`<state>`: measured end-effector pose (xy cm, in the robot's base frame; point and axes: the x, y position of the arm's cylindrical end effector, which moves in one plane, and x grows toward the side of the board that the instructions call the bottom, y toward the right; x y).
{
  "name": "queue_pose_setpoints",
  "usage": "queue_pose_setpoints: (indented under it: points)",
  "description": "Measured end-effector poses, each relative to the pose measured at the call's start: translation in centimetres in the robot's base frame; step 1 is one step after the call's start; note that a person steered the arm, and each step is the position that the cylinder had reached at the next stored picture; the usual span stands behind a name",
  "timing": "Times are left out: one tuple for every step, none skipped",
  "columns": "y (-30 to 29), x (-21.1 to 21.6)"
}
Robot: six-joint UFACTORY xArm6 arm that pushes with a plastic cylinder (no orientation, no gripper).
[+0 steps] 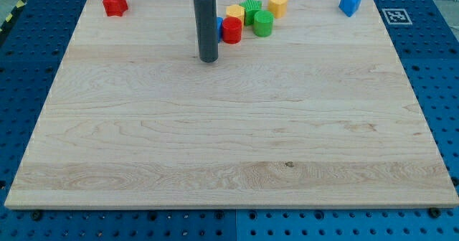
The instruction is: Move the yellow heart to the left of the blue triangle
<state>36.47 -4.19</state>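
Note:
The yellow heart (277,4) sits near the view's top, right of centre, at the right end of a cluster of blocks. The blue triangle (350,3) stands alone at the view's top right corner of the board, well to the right of the heart. My tip (208,58) rests on the board below and left of the cluster, about a hundred pixels left of the heart and lower. The rod hides most of a blue block (219,28) behind it.
The cluster holds a red cylinder (231,30), a green cylinder (262,23), a green block (251,10) and a yellow block (234,12). A red block (114,2) sits at the top left corner. The wooden board (229,148) lies on a blue pegboard.

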Motion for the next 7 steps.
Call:
queue_pose_setpoints:
  points:
    - [0.0, 0.5]
    - [-2.9, 1.6]
    - [-10.2, 1.3]
    - [-13.5, -1.6]
    - [-13.2, -5.4]
    - [-12.0, -7.1]
    - [-11.3, -8.6]
